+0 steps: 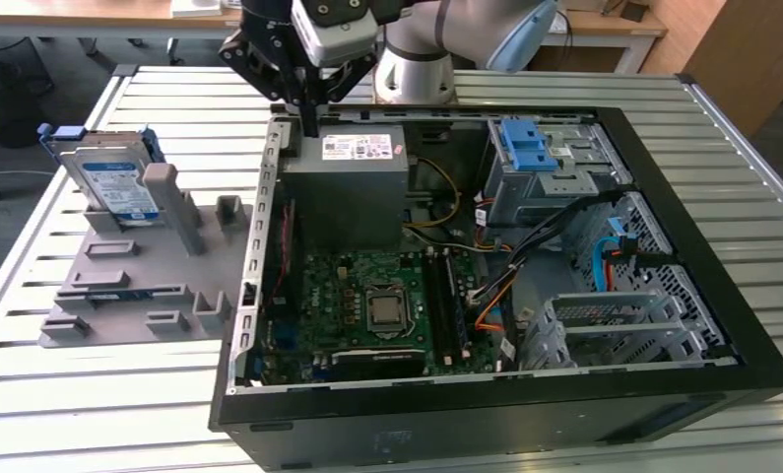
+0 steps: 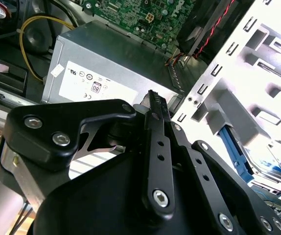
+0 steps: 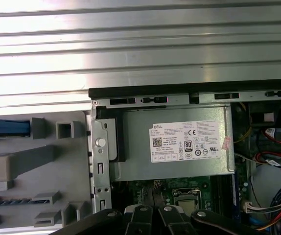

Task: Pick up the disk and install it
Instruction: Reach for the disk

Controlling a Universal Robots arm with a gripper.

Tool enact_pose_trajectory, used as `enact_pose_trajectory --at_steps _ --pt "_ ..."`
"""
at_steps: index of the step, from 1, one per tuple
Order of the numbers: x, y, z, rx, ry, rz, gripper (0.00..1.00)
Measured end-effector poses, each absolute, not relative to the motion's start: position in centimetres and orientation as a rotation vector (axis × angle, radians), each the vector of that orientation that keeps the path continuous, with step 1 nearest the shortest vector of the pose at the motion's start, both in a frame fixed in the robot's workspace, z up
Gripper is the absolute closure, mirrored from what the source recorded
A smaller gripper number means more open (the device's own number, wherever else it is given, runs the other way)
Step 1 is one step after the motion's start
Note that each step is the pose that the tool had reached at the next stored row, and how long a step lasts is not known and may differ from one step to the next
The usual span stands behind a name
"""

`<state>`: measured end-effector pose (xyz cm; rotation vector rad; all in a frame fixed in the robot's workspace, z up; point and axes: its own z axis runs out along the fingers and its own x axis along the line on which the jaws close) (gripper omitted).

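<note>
The step in hand looks like the reach for the disk [image 1: 112,179], which is not yet gripped. The end effector [image 1: 309,120] hangs with its fingers pressed together and nothing between them, pointing down over the far-left corner of the open computer case [image 1: 496,396], just above the grey power supply [image 1: 345,197].

To do the reach well, the fingers should spread while they are clear of the case wall, not once they are beside the disk. The travel across should stay high enough to pass over the case rim. The disk stands on edge in a grey holder [image 1: 128,286], so the fingers are best lined up across its thin faces. They should come down onto its top edge and close on the blue frame squarely so that it does not twist in its slot.

The disk sits on the tabletop [image 1: 102,419] outside the case, toward the exterior view's left of the end effector, lower than it and a little nearer. The case wall lies between the two, and nothing touches the disk but its holder.
</note>
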<state>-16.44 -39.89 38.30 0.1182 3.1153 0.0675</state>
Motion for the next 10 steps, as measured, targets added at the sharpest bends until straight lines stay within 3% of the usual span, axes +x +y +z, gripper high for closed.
enact_pose_trajectory --at_steps 10 --pt "-16.54 -39.89 38.24 0.118 3.115 0.068 0.89"
